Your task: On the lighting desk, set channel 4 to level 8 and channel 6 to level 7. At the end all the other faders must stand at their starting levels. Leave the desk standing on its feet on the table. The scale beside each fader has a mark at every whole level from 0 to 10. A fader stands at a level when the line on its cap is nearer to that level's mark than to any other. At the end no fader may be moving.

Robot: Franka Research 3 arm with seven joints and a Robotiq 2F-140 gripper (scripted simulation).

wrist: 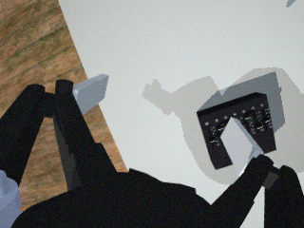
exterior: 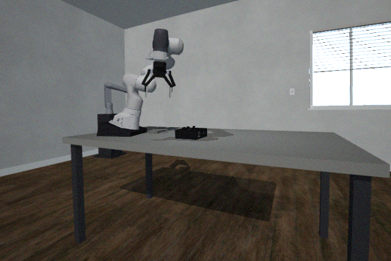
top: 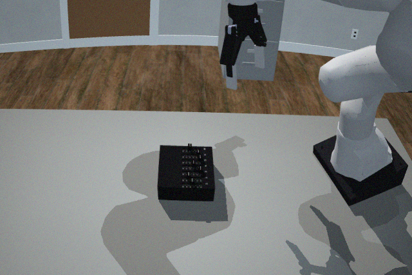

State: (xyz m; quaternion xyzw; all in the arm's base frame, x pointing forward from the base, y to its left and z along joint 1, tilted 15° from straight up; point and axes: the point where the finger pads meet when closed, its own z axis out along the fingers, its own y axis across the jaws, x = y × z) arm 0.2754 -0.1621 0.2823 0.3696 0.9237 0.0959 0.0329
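Observation:
The lighting desk (top: 185, 172) is a small black box standing flat on the grey table, with several faders in a row on its right half. One cap (top: 189, 145) stands out at its far end. The fader levels are too small to read. The desk also shows in the exterior view (exterior: 190, 132) and in the wrist view (wrist: 241, 128), partly behind one fingertip. My gripper (top: 244, 66) hangs high above the table, over the desk's far side, pointing down. It is open wide and empty in the exterior view (exterior: 157, 93) and the wrist view (wrist: 165, 117).
A grey filing cabinet (top: 252, 35) stands on the floor behind the table. The table's far edge (top: 166, 110) lies beyond the desk.

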